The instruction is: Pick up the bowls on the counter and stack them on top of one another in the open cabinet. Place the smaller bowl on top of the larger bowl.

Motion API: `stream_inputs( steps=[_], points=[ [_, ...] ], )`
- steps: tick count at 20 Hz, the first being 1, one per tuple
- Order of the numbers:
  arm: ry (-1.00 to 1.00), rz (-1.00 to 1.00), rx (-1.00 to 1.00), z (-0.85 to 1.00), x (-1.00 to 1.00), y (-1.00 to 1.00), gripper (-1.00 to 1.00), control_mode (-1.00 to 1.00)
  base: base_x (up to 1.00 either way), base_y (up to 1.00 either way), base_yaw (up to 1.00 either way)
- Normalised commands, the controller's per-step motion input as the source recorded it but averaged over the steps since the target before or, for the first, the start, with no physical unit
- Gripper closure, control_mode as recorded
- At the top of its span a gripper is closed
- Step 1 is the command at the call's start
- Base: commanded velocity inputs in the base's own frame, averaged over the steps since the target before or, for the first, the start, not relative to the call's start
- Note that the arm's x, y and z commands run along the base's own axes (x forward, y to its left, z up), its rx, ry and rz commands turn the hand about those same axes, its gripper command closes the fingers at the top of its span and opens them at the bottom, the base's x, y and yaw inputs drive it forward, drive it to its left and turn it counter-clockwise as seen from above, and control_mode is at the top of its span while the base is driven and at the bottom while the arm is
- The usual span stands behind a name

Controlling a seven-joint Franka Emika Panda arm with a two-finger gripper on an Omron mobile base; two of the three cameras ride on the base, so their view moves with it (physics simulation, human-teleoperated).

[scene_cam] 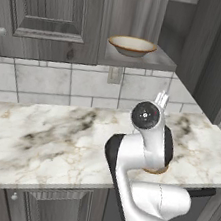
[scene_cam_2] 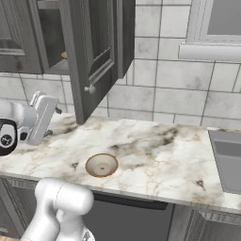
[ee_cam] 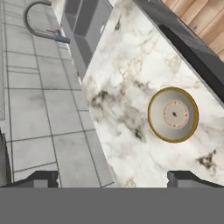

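The gripper (ee_cam: 109, 177) hangs empty over the counter (scene_cam_2: 155, 150), its fingertips (ee_cam: 41, 178) spread wide. The smaller bowl (ee_cam: 173, 114) sits upright near the counter's front edge, ahead of the fingers and off toward one fingertip, not between them, so the hand likely needs to shift sideways before descending. In the left base view the arm hides nearly all of it. Farther off, the larger bowl (scene_cam: 132, 46) already rests on the open cabinet's shelf (scene_cam: 158, 62).
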Motion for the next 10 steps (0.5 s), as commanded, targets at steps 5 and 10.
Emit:
stream_inputs(
  steps=[5,10],
  points=[
    [-0.01,-0.04,0.08,-0.39,-0.06,0.07,-1.0,-1.0,0.0,0.0,0.0],
    [-0.01,-0.07,0.07,-0.31,-0.02,0.02,-1.0,-1.0,0.0,0.0,0.0]
  ],
)
